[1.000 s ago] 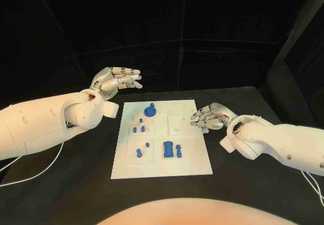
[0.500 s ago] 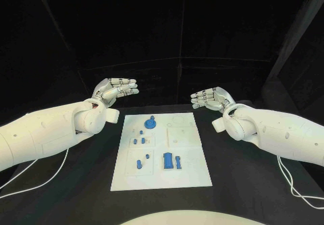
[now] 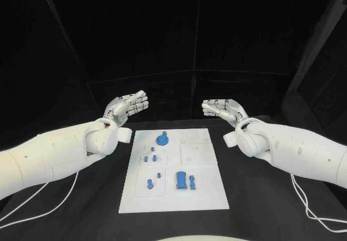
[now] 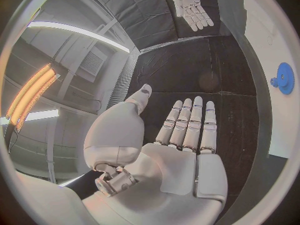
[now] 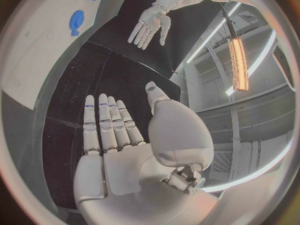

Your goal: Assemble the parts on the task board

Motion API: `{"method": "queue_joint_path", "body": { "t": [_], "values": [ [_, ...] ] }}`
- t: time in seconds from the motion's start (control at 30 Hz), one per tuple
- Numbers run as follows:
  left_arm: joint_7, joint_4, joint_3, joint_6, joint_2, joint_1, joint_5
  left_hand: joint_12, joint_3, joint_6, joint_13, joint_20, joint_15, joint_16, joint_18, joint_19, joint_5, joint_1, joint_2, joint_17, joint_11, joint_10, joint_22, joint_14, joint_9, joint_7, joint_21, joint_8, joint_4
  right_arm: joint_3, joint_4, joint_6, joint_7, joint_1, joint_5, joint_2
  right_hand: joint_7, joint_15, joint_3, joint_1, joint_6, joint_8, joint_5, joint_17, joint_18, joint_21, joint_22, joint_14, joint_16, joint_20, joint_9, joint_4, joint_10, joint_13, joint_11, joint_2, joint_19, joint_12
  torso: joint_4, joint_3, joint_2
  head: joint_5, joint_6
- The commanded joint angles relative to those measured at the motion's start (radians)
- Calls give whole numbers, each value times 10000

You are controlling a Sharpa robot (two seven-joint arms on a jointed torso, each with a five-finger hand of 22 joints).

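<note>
Black surface (image 3: 87, 201) carries the white board (image 3: 206, 191) at centre, under a dark backdrop. Against a second ago, the right arm has lifted off and drawn back: the right robot hand (image 3: 221, 108), which was low beside the board's right edge with fingers curled, is now raised beyond the board's far edge, fingers extended and apart, holding nothing. The left robot hand (image 3: 129, 106) has also shifted, from beside the far left corner to a mirrored position beyond the far edge, released, fingers straight and apart. The hands are well apart from each other and from the board. Whole head picture has shifted, so camera moved; parts appear unmoved on the board. Head view gives the board layout: a blue gear (image 3: 163, 139) stands near the far edge, small pegs (image 3: 152, 158) lie in a square recess mid-left, two other small parts lie in the near-left recess, a larger blue block (image 3: 181, 181) with a slim piece (image 3: 193, 181) just beside it in the near-right recess. Recesses on the far right hold only faint outlines. Left wrist view adds the open palm face (image 4: 187, 135), the gear (image 4: 285, 78) on the board edge, and the right robot hand (image 4: 191, 5) opposite. Right wrist view shows its own flat palm (image 5: 112, 135), the gear (image 5: 76, 21) and the left robot hand (image 5: 150, 25).
</note>
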Motion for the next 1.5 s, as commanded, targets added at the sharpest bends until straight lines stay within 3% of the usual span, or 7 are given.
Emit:
{"method": "queue_joint_path", "body": {
  "t": [0.03, 0.07, 0.13, 0.27, 0.3, 0.53, 1.5],
  "values": [
    [16, 441, 130, -1018, -72, -146, -247, -184, -822, -2214, -148, -604, -334, -359, -500, -1725, -355, -2900, 223, -173, -374, -2323, -473, -2182, -155, -425, -193, -192, 83, 120, 599, -966, 202, -116, 569, -174, -446, -380, -685, -3293, -2153, -193, -393, -362, -487, -773, -393, -2480, -418, -492, -765, -428, -2503, -249, -974, 55, -1892, -191, 275, 19, 46, -27, 350],
    [10, 708, 231, -1380, -117, -245, -321, -184, -914, -2466, -148, -673, -1050, -387, -546, -1920, -355, -3229, 223, -173, -418, -2587, -528, -2431, -155, -474, -193, -192, 83, 211, 960, -1295, 263, -203, 766, -304, -503, -380, -685, -3706, -2425, -193, -440, -406, -549, -870, -443, -2793, -418, -554, -765, -428, -2813, -249, -974, 55, -2128, -191, 371, 24, 62, -38, 505],
    [-1, 1139, 393, -1964, -190, -403, -440, -184, -1064, -2859, -148, -783, -1050, -1111, -557, -2229, -355, -3744, 223, -173, -1171, -3001, -611, -2820, -155, -549, -193, -192, 83, 359, 1545, -1829, 362, -345, 1086, -515, -588, -380, -685, -4308, -2821, -193, -515, -1155, -551, -1009, -512, -3248, -418, -641, -765, -428, -3271, -249, -974, 55, -2479, -191, 483, 31, 80, -50, 688],
    [-23, 2074, 745, -3232, -348, -748, -699, -184, -1276, -3428, -148, -939, -1050, -1111, -653, -2667, -355, -4487, 223, -173, -1171, -3594, -733, -3376, -155, -1337, -193, -192, 83, 663, 2746, -2924, 567, -636, 1742, -949, -698, -380, -685, -5130, -3356, -193, -1247, -1155, -658, -1201, -1254, -3869, -418, -764, -765, -428, -3899, -249, -974, 55, -2953, -191, 622, 39, 102, -65, 914],
    [-29, 2303, 831, -3542, -387, -832, -763, -184, -1325, -3564, -148, -977, -1050, -1111, -654, -2781, -355, -4675, 223, -173, -1171, -3748, -763, -3521, -155, -1337, -193, -192, 83, 727, 2999, -3154, 610, -698, 1880, -1040, -1420, -380, -685, -5361, -3507, -193, -1247, -1155, -658, -1255, -1254, -4042, -418, -800, -765, -428, -4072, -249, -974, 55, -3081, -191, 641, 40, 105, -67, 945],
    [-60, 3592, 1316, -5290, -605, -1307, -1119, -184, -1658, -4454, -148, -1897, -1050, -1111, -1460, -3474, -355, -5836, 223, -173, -1171, -4675, -1484, -4393, -155, -1337, -193, -192, 83, 1052, 4285, -4327, 828, -1009, 2583, -1505, -1420, -380, -685, -6677, -4364, -193, -1247, -1155, -1469, -1565, -1254, -5032, -418, -1563, -765, -428, -5076, -249, -974, 55, -3828, -191, 662, 41, 109, -69, 980],
    [-70, 4021, 1478, -5872, -677, -1465, -1238, -184, -2584, -6126, -148, -1897, -1050, -1111, -1460, -5410, -355, -8055, 223, -173, -1171, -6466, -1484, -6059, -155, -1337, -193, -192, 83, 1106, 4497, -4520, 864, -1061, 2700, -1581, -1420, -380, -685, -9301, -6066, -193, -1247, -1155, -1469, -2456, -1254, -6988, -418, -1563, -765, -428, -7069, -249, -974, 55, -5296, -191, 662, 41, 109, -69, 980]
  ]
}}
